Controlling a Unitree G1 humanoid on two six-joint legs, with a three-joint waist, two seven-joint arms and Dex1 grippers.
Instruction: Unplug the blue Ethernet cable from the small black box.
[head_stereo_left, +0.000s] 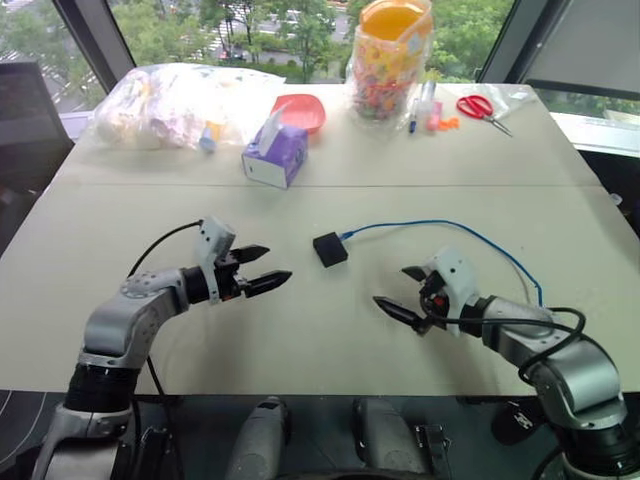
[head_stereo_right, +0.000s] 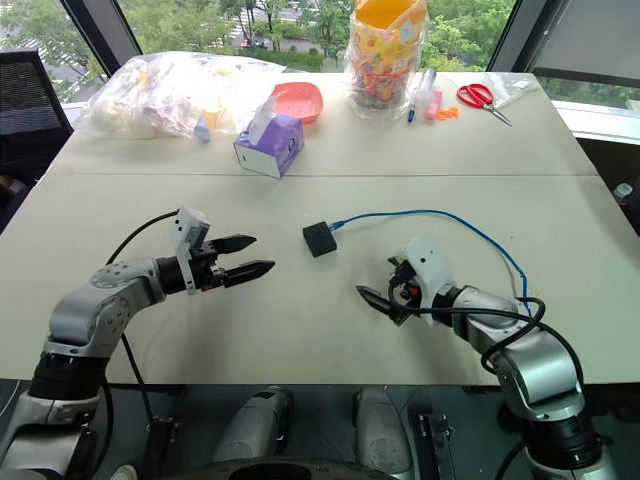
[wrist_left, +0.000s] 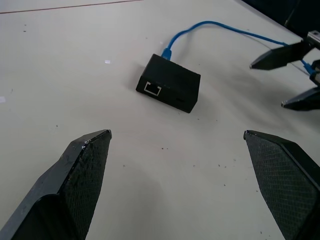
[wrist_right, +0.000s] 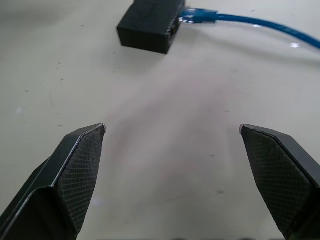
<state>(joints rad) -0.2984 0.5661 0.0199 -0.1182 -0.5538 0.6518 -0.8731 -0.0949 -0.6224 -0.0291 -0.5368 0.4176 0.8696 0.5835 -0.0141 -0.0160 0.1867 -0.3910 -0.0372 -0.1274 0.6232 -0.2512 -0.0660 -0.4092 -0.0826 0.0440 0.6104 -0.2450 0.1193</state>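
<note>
We see the small black box (head_stereo_left: 330, 249) lying flat near the middle of the pale bench (head_stereo_left: 300, 340), with the blue Ethernet cable (head_stereo_left: 450, 228) still plugged into its side at about two o'clock; from there the cable arcs away toward three o'clock and then curves down toward five o'clock, running to the near right edge of the bench. In the left wrist view the box shows an unused port on the face turned to that camera, while the cable's plug (wrist_left: 166, 51) sits in the opposite face. Our left gripper (head_stereo_left: 262, 268) hovers at about eight o'clock from the box, pointing toward it, its two black fingers spread wide and holding nothing. Our right gripper (head_stereo_left: 404, 290) sits at about four o'clock from the box, aimed back toward it, its fingers likewise parted wide and empty; both are near the box but clear of it and of the cable. Farther off, at about eleven o'clock from the box, stands a purple tissue box (head_stereo_left: 275, 155), with a red bowl (head_stereo_left: 301, 110) just behind it and a clear plastic bag of goods (head_stereo_left: 185, 103) at ten o'clock. At about twelve to one o'clock a clear jar of colourful items with an orange lid (head_stereo_left: 392, 58) stands at the far edge, with markers (head_stereo_left: 424, 107) just beside it and red-handled scissors (head_stereo_left: 481, 108) further toward two o'clock.
</note>
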